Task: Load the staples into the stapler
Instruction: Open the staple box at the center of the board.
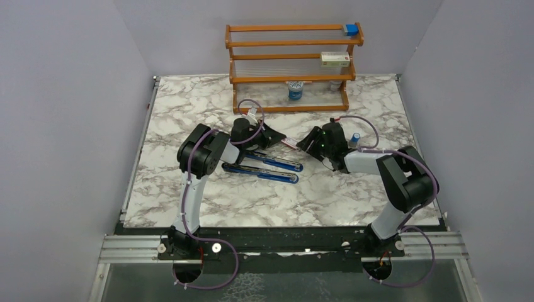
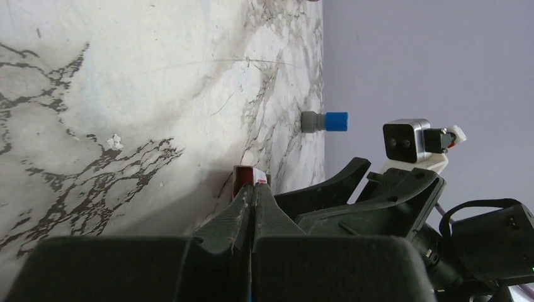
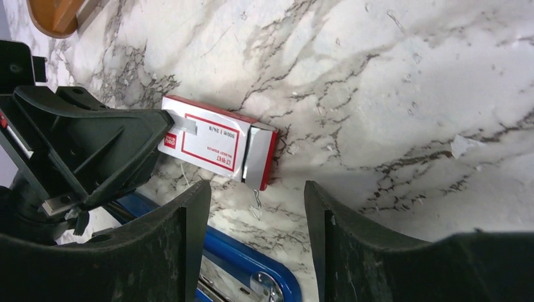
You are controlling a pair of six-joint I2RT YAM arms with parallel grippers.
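Note:
The blue stapler [image 1: 269,166] lies open on the marble table, its two arms spread, just in front of both grippers. Its blue end also shows in the right wrist view [image 3: 252,264]. My left gripper [image 1: 281,139] is shut on one end of a small red-and-white box [image 3: 211,141], which rests on the table with its flap open. The box end shows past my left fingertips [image 2: 249,176]. My right gripper [image 3: 255,207] is open and empty, just short of the box's open end and behind the stapler. A tiny silver wire-like bit [image 3: 256,200] lies by the flap. No staple strips show.
A wooden rack [image 1: 289,78] stands at the back, with a blue block [image 1: 350,29] on top and a pale box [image 1: 335,59] on a shelf. A blue jar [image 1: 295,91] with a whitish lid is under it. A small blue-capped cylinder [image 2: 325,121] stands right of my right gripper.

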